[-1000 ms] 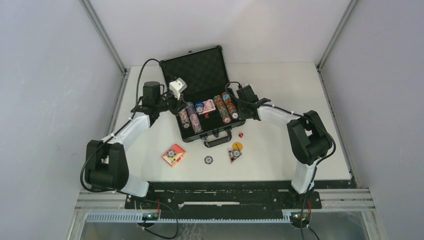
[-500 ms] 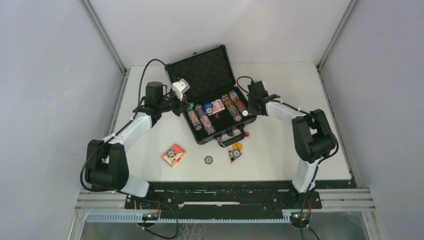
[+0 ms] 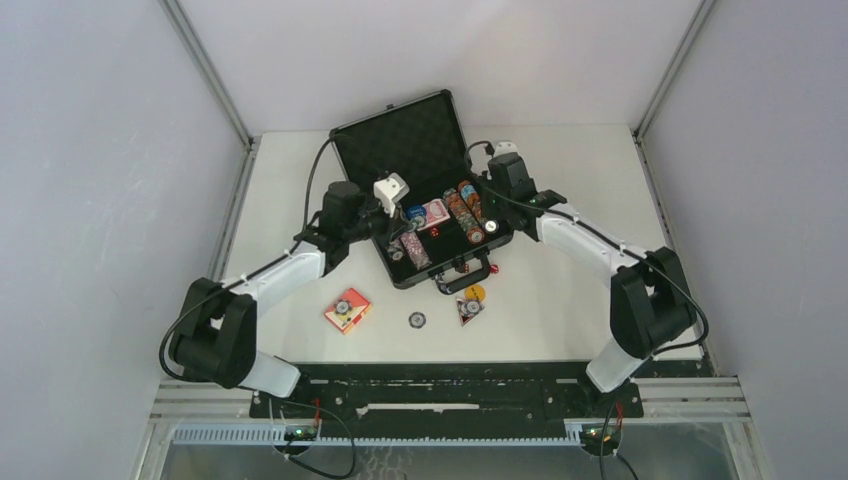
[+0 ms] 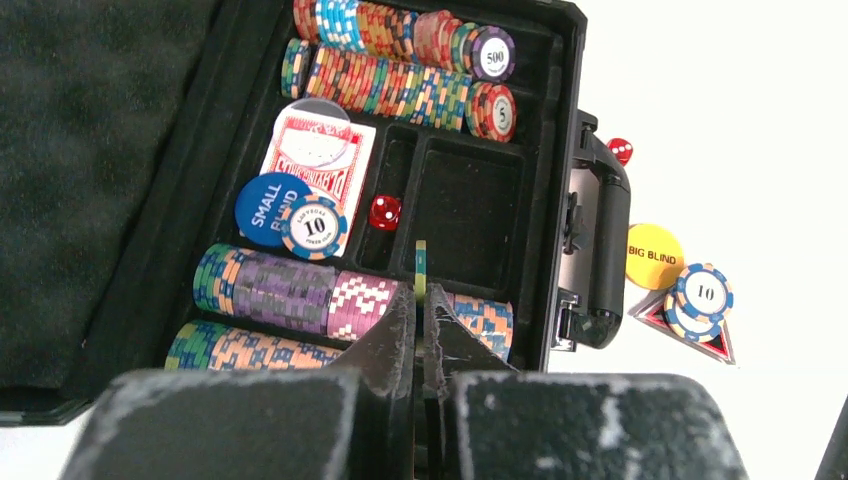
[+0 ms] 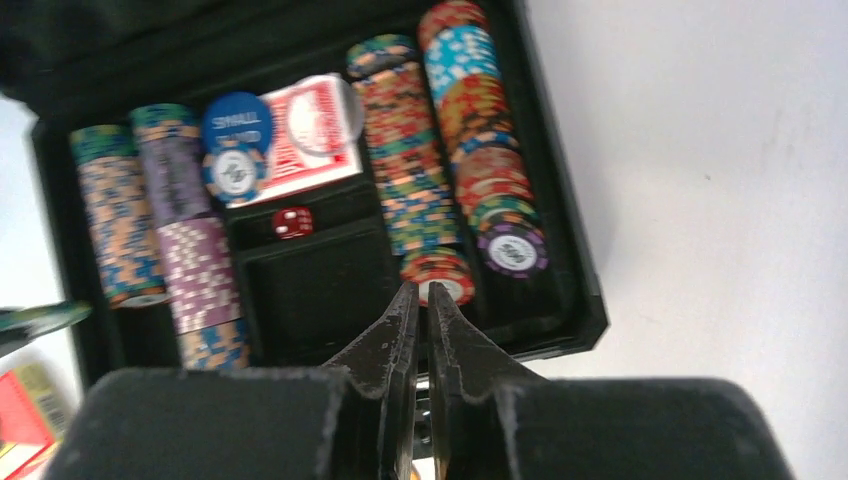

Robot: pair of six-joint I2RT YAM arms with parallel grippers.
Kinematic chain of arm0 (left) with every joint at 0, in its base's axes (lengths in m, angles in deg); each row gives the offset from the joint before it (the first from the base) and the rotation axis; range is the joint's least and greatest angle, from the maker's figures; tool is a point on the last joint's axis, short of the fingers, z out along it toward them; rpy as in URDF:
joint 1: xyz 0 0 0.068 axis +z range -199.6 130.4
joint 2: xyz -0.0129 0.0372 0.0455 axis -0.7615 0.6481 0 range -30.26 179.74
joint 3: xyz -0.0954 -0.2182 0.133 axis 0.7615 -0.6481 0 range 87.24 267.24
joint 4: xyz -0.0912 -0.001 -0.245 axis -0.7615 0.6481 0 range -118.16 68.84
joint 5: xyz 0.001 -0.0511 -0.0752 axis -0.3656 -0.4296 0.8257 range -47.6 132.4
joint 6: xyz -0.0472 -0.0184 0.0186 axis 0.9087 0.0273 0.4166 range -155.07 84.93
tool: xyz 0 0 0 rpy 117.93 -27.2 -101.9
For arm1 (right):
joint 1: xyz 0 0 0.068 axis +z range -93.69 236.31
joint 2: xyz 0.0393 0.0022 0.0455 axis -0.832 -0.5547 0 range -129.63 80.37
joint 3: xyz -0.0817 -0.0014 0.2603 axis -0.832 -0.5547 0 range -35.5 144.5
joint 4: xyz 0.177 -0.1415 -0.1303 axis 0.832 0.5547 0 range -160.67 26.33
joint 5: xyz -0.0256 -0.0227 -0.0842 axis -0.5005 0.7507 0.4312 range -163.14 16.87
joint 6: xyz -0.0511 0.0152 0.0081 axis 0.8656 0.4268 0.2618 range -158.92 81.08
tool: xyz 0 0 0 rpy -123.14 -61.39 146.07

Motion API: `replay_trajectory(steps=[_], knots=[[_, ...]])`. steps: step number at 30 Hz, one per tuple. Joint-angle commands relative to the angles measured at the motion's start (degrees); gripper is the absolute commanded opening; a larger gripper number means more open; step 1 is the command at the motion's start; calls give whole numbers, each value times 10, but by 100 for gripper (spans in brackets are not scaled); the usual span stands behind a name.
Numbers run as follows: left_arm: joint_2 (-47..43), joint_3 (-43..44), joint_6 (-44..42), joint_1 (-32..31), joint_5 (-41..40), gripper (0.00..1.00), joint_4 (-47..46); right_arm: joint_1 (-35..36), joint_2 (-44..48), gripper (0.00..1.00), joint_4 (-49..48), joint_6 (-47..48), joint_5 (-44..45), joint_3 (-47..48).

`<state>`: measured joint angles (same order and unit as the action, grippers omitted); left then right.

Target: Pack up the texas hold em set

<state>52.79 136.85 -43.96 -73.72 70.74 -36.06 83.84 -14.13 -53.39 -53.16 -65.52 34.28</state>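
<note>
The black case (image 4: 545, 240) lies open in the middle of the table (image 4: 750, 120). Its lid (image 4: 90, 150) is up at the back and its handle (image 4: 600, 250) points toward the arms.

The left gripper (image 4: 421, 300) is pinching one chip (image 4: 421, 262), held on its thin edge. It hangs right over the chip row (image 4: 300, 295) on the left side of the case. That row runs from the lid side to the handle side. The chip faces the same way as the ones lying there, so I think it only has to go straight down. The left arm is much nearer to that spot.

The right gripper (image 5: 418, 295) is by the right side of the case. Its fingers (image 5: 395, 330) are close, with a thin slit between them. I cannot tell if they are closed or spreading, and I see nothing in them.

A blue button (image 4: 265, 205) in the case says SMALL BLIND. A yellow button (image 4: 654, 256) on the table says BIG BLIND. I can also read a 500 chip (image 4: 492, 52), a 5 chip (image 4: 500, 108) and a 10 chip (image 4: 314, 226).
</note>
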Motion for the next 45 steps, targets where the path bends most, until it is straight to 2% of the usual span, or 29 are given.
replay_trajectory(steps=[1, 5, 11, 16, 20, 25, 28, 37, 45], knots=[[-26, -19, 18, 4, -8, 0, -22, 24, 35, 13, -25, 14, -18, -6], [-20, -16, -11, 4, -52, 0, 27, 40, 36, 12, -25, 17, -29, -22], [36, 17, -38, -3, -28, 0, 100, 49, 24, 11, -32, 17, -30, -41], [39, 16, -35, -3, -16, 0, 106, 45, 16, 11, -36, 22, -31, -47], [50, 44, -45, -3, -3, 0, 148, 43, 9, 11, -40, 24, -40, -47], [83, 84, -42, -4, -6, 0, 203, 40, 3, 11, -37, 26, -38, -47], [83, 109, -45, -7, -42, 0, 233, 41, 1, 11, -37, 26, -36, -47], [77, 155, -153, -8, -48, 0, 348, 40, -11, 11, -29, 27, -33, -47], [123, 194, -167, -10, -90, 0, 395, 38, -21, 11, -34, 32, -35, -46]])
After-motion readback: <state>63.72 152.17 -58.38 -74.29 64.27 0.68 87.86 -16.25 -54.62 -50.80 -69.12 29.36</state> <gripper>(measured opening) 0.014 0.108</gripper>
